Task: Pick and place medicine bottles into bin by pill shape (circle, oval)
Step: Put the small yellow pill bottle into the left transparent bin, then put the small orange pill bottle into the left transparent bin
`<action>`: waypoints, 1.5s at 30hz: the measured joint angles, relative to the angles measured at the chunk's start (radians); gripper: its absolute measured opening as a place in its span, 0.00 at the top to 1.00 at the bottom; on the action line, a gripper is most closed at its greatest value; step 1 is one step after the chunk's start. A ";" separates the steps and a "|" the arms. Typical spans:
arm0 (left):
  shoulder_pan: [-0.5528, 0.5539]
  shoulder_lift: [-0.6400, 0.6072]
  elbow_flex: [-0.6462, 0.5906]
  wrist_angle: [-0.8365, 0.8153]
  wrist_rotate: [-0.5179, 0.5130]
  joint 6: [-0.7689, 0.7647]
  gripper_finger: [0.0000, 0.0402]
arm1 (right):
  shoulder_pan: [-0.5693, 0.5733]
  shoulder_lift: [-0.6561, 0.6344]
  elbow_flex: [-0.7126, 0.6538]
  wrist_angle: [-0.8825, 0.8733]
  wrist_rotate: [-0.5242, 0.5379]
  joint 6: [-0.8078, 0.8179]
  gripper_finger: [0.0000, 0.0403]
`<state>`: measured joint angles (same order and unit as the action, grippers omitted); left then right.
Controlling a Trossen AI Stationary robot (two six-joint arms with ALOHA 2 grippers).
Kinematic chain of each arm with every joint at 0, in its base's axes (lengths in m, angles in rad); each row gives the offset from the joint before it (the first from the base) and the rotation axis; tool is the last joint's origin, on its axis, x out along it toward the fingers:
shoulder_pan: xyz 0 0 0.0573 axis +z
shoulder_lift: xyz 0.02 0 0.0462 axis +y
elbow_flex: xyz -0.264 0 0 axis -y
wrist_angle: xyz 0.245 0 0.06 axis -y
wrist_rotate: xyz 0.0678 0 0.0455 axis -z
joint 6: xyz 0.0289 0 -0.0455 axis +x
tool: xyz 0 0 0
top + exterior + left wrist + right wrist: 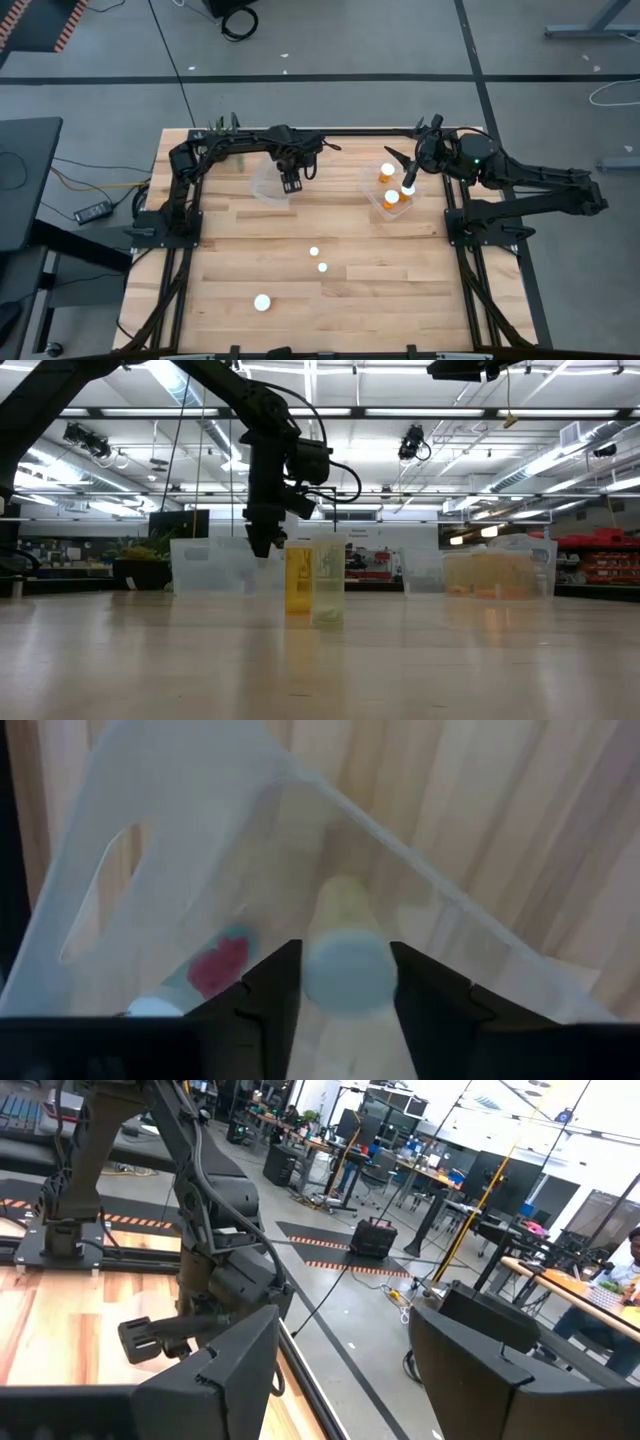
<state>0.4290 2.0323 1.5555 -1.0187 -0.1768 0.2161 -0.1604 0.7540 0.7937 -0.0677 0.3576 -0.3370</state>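
Observation:
My left gripper (pixel 292 183) hangs over the clear left bin (pixel 264 186), shut on a medicine bottle (pixel 345 935) with a white cap and a pale yellowish body. Another bottle with a red mark (pixel 218 965) lies in that bin. My right gripper (pixel 396 160) is open and empty, held level above the clear right bin (pixel 372 200), which holds orange bottles (pixel 391 198). Three white-capped bottles (pixel 314 252) (pixel 322 267) (pixel 262 302) stand on the table. Two of them show in the low view, one orange (pixel 298 580) and one pale (pixel 328 588). My left gripper pinches the bottle's round white cap (pixel 345 975) between its two fingers (pixel 272 990), which point down from above. The bottle's body slants away below the cap, inside the bin's walls. I cannot tell whether its lower end rests on the bin's floor.
A small green plant (pixel 222 128) stands at the table's far left corner. Open wooden tabletop (pixel 400 290) lies in front of both bins, with only the three loose bottles on it. Dark arm frames run along the table's left and right sides.

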 joint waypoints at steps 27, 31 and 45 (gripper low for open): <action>-0.115 -0.002 0.239 -0.202 0.049 -0.047 0.34 | -0.001 0.016 0.000 0.011 0.000 -0.004 0.42; -0.182 -0.002 0.239 -0.173 0.121 -0.042 0.37 | -0.001 0.016 0.000 0.011 0.000 -0.004 0.42; -0.428 -0.002 0.238 -0.087 0.249 -0.010 0.38 | -0.001 0.016 0.000 0.011 0.000 -0.004 0.42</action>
<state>0.0012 2.0300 1.7935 -1.1054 0.0723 0.2062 -0.1612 0.7704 0.7937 -0.0566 0.3576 -0.3412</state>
